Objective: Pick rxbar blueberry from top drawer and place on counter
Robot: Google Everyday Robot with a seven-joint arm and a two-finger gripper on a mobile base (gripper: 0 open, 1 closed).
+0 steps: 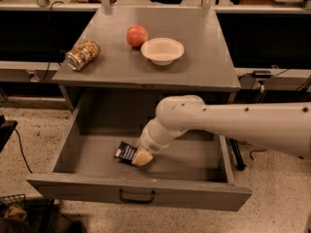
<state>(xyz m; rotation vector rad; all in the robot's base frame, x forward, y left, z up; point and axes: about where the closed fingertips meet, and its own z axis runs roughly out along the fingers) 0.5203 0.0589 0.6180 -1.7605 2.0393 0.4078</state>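
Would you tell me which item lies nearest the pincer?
The rxbar blueberry, inside the top drawer at the pincer; can, fruit and bowl sit on the counter.

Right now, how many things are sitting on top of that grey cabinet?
3: a can lying at the left edge, a red fruit near the middle, a white bowl just right of it. The jaws are down in the top drawer, at the rxbar blueberry.

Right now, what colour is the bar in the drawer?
The rxbar blueberry is dark navy, white print, camera view; gripper over one end.
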